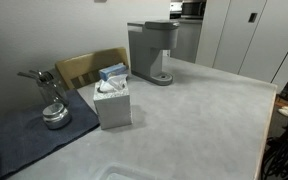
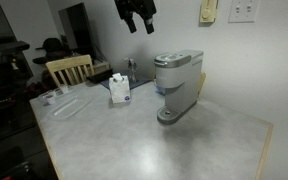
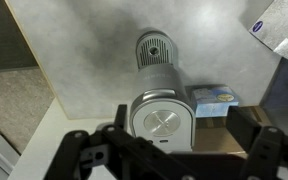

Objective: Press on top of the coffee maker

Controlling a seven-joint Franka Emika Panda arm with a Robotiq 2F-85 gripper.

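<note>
The coffee maker point(image 1: 152, 48) is a tall grey machine with a flat-topped head and round drip base. It stands at the back of the grey table and shows in both exterior views point(image 2: 174, 82). In the wrist view I look straight down on its head with a round silver lid point(image 3: 162, 120) and on its drip base point(image 3: 156, 50). My gripper point(image 2: 136, 14) hangs high above and to one side of the machine; it is out of frame in one exterior view. Its fingers point(image 3: 164, 150) are spread wide apart and empty, either side of the head in the wrist view.
A white-grey tissue box point(image 1: 112, 100) point(image 2: 120, 88) stands beside the machine. A wooden chair point(image 1: 89, 67) point(image 2: 68, 68) is at the table edge. A dark cloth with a metal pot point(image 1: 54, 112) lies nearby. A blue box point(image 3: 212, 97) sits next to the machine.
</note>
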